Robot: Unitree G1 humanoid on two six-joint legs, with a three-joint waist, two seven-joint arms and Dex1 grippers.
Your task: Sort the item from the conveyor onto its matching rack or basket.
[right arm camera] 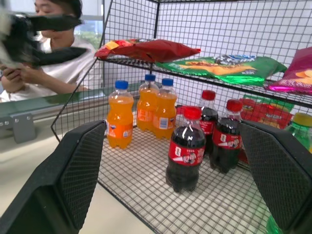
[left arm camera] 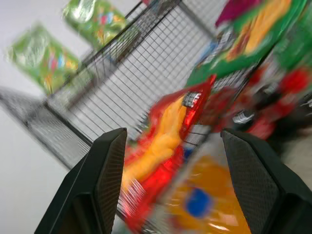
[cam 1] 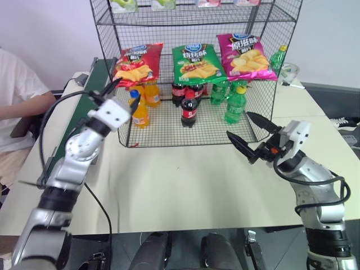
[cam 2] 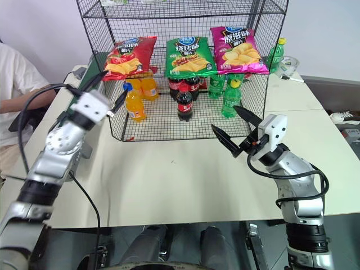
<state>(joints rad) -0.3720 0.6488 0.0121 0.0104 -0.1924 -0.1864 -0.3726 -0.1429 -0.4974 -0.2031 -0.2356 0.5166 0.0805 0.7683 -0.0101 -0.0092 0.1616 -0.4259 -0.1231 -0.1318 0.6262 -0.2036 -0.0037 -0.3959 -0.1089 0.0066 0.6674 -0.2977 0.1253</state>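
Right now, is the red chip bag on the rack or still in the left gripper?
On the rack: the red chip bag lies on its shelf beside the green bag; the left gripper is open, holding nothing.

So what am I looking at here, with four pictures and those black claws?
It is a two-armed robot. Two pictures come from cameras on its head, two from cameras on its wrists, looking along its black fingers. The left gripper and the right gripper both stand open and hold nothing. On the pale table stands a black wire rack. A red chip bag lies on its shelf beside a green bag and a magenta bag, with drink bottles below. The dark green conveyor runs along the left.
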